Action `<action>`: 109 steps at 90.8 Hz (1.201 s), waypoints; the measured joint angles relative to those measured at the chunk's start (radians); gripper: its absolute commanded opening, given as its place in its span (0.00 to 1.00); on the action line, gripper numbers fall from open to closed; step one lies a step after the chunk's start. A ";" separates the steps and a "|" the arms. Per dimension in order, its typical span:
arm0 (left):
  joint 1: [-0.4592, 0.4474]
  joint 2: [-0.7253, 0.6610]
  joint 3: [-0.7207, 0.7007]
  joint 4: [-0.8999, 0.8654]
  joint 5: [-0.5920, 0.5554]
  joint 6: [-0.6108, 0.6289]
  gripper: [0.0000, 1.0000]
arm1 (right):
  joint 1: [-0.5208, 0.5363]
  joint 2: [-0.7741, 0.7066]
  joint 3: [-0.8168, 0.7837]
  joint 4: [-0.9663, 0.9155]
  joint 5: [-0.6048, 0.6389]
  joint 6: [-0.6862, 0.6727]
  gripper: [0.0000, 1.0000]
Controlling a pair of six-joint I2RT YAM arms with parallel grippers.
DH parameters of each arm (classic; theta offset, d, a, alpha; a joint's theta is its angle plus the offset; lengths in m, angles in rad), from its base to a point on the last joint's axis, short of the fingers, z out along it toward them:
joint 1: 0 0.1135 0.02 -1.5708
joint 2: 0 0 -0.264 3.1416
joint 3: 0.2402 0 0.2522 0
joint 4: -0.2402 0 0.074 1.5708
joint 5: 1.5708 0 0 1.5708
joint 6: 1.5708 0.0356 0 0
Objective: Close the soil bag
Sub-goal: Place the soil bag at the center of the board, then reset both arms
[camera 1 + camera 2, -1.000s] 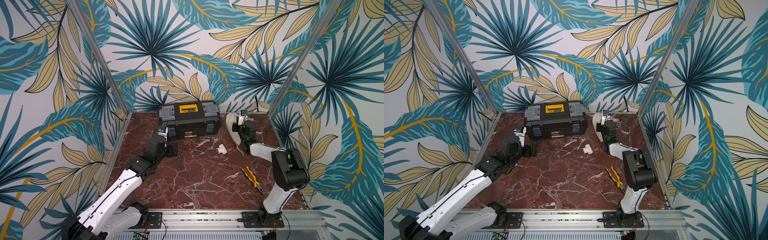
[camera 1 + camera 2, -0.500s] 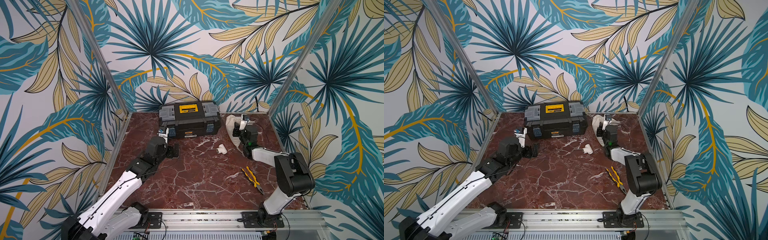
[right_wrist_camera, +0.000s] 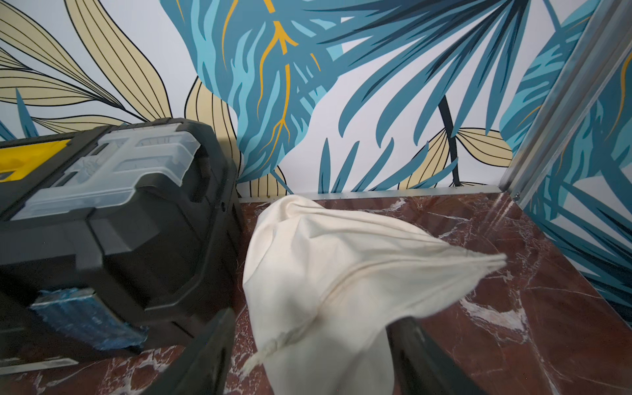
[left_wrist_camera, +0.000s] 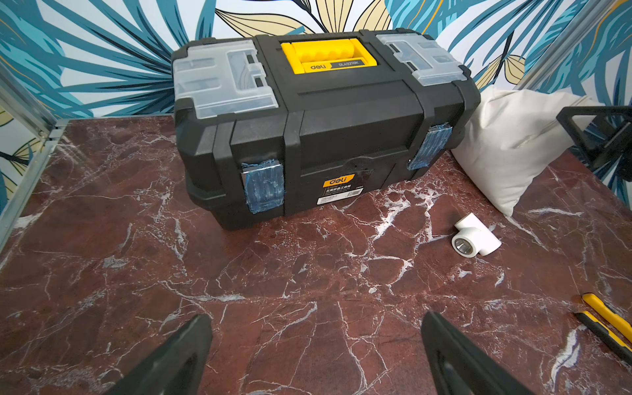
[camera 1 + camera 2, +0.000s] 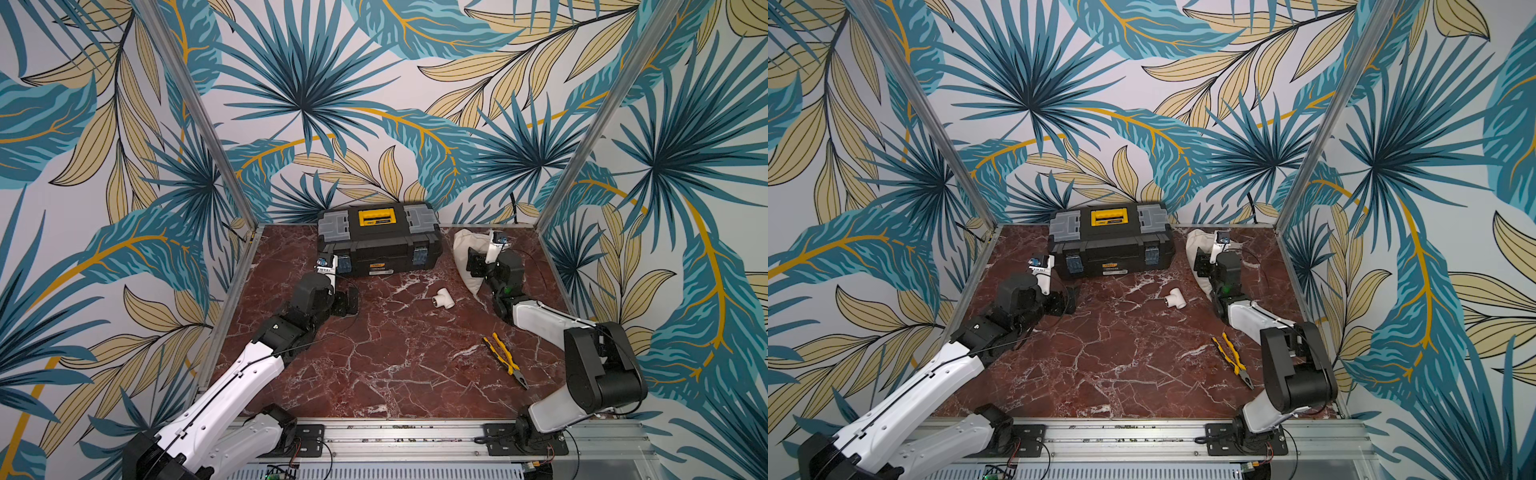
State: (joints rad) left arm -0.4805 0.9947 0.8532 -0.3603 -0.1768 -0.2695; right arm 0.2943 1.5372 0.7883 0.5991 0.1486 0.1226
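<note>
Right gripper (image 3: 314, 316) is standing with its two dark fingers (image 3: 205, 352) spread apart on either side of the lower part of the soft cream-white cloth drawstring soil bag (image 3: 325, 260), not clamping it: red marble is showing between one finger and the cloth, while the other finger is sitting right at the cloth, contact unclear. Bag is lying at the back right of the dark red, white-veined marble tabletop (image 5: 395, 374), just beside the right end of the black plastic toolbox (image 5: 378, 245) with yellow handle and clear lid compartments, and near the leaf-patterned back wall (image 5: 374, 124); whether cloth and box are touching, cannot tell. Right wrist view is showing one end of the sack tapering to a gathered, slightly blurred tip pointing away from the toolbox, and a thin white cord end (image 3: 260, 357) dangling from the seam between the fingers; whether the mouth is drawn fully shut is not showing. Left gripper (image 4: 316, 316) is hovering well above bare marble in front of the toolbox's left half, jaws spread wide, gripping nothing. Small white plastic T-shaped pipe fitting (image 5: 442, 298) is lying on the marble between the two grippers, apart from bag and toolbox. Yellow-and-black-handled pliers (image 5: 505, 359) are lying nearer the front, beside the right arm, touching nothing else
</note>
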 measured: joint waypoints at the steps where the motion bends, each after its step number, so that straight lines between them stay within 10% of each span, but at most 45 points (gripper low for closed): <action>1: 0.000 0.000 0.000 0.001 0.000 0.000 1.00 | 0.000 -0.005 -0.003 -0.003 -0.001 0.001 0.79; 54: 0.001 0.010 -0.031 0.110 -0.136 0.059 1.00 | -0.014 -0.435 -0.162 -0.182 -0.019 0.024 0.99; 109: 0.259 0.087 -0.136 0.441 -0.056 0.170 1.00 | -0.242 -0.168 -0.216 0.105 -0.163 -0.072 0.99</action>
State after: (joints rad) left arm -0.2211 1.0813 0.7174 0.0807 -0.2325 -0.0994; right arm 0.0525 1.3689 0.5720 0.7036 -0.0147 0.0502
